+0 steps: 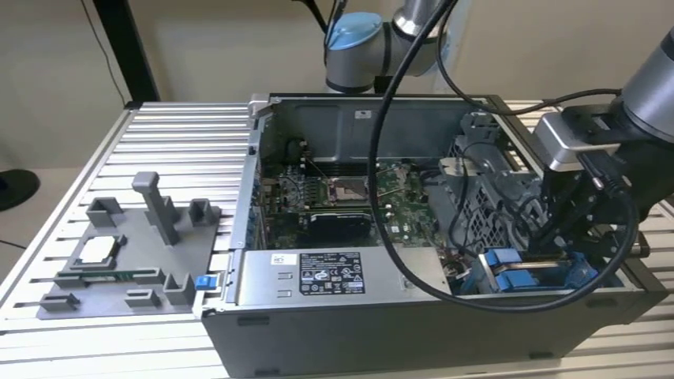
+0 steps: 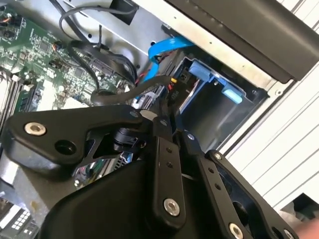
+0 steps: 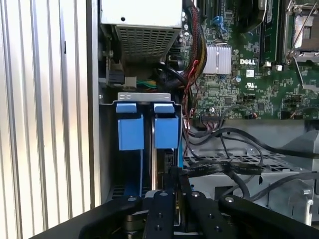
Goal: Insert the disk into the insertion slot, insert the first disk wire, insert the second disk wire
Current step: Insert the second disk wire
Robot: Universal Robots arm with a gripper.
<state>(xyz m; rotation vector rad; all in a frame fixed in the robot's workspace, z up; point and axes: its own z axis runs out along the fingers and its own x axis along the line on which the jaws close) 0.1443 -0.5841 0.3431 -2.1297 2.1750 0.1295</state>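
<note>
Already seated, the disk [image 3: 166, 133] stands on edge in the insertion slot [image 3: 144, 95], long axis running into it, beside one other blue caddy [image 3: 130, 132]; the gripper [image 3: 174, 179] clenches one black wire [image 3: 219, 168].

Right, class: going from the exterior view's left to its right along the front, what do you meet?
Grey plastic fixture tray → silver metal power-supply box with a white label → bright blue plastic disk caddy.

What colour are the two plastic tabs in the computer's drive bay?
Bright blue tabs, clearest in the first wrist view.
</note>
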